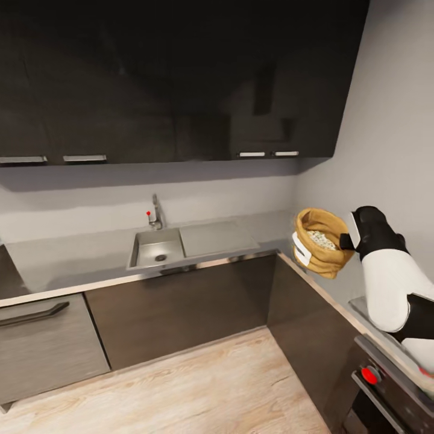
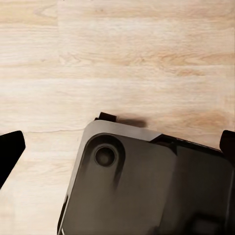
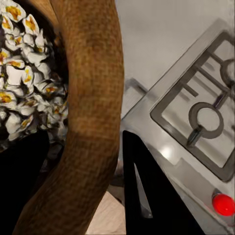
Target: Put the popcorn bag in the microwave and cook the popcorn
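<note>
One gripper carries the load at this moment: my right gripper (image 1: 348, 240) is clamped on the rim of the popcorn bag (image 1: 319, 248), which hangs in the air off its fingertips, clear of the countertop (image 1: 72, 256) below and beyond it. In the right wrist view one finger (image 3: 152, 196) sits outside the bag wall and the other lies inside the mouth, so the tan rim (image 3: 93, 122) is pinched between them.

Bag contents: the popcorn (image 3: 22, 63) lying just beyond the inner finger shows as white, burst pieces with yellow centres. I judge the heating step still to come, with the bag not yet in the microwave.

Surroundings relative to the right gripper: the gas hob (image 3: 200, 117) and a red knob (image 3: 224, 204) lie beneath it; the sink (image 1: 158, 248) is well apart, beyond the bag.

Left gripper (image 2: 117, 147): its dark fingertips stand wide apart at opposite edges of the left wrist view, released and holding nothing, pointed at the wooden floor (image 2: 122, 58) and the robot base (image 2: 147, 186).

Remaining work, as I judge it: carrying the bag to the microwave, putting it in and heating it.
</note>
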### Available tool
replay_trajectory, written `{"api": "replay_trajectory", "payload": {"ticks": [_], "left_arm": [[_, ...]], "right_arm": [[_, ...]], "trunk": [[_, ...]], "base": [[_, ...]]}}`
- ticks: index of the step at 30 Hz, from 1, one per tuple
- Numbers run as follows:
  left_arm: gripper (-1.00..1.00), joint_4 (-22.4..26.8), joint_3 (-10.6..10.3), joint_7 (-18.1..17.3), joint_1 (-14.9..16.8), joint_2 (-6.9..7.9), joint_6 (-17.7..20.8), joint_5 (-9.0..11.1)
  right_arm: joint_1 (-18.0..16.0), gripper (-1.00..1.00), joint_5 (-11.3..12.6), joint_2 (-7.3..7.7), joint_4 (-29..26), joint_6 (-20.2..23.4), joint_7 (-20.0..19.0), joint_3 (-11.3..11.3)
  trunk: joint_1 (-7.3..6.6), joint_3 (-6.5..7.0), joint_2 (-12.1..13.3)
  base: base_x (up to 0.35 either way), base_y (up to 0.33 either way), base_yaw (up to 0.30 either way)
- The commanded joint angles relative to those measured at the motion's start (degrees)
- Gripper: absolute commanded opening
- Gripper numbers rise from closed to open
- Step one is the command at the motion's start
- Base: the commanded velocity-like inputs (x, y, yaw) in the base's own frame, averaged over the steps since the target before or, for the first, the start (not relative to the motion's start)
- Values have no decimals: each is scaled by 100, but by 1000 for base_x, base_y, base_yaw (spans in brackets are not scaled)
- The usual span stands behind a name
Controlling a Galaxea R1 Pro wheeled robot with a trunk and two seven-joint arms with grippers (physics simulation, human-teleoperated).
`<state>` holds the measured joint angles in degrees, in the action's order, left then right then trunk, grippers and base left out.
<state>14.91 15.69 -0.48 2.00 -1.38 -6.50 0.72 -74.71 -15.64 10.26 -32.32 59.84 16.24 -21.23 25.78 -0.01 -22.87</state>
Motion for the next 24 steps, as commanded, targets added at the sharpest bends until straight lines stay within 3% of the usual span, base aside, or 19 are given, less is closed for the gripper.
{"api": "replay_trajectory", "payload": {"ticks": [1,11,14,19,24], "left_arm": [[100,-6,13,-5,2,-2,-18,5],[100,-6,4,-5,2,-18,-18,-7],[100,-6,4,-5,2,-20,-18,-10],[100,-6,4,-5,2,-20,-18,-3],[100,-6,4,-5,2,-12,-18,-2]], "right_arm": [[-15,-100,-7,-6,4,16,49,-83],[12,-100,-39,1,82,16,112,-151],[-3,-100,-34,-6,152,16,374,-177],[-28,-100,-26,5,316,16,886,-745],[-28,-100,-27,7,347,16,988,-850]], "trunk": [[1,-3,-5],[1,-3,-5],[1,-3,-5],[1,-3,-5],[1,-3,-5]], "base": [[-159,329,-149],[-18,53,-12],[0,0,-186],[-16,199,-287],[-69,328,-299]]}}
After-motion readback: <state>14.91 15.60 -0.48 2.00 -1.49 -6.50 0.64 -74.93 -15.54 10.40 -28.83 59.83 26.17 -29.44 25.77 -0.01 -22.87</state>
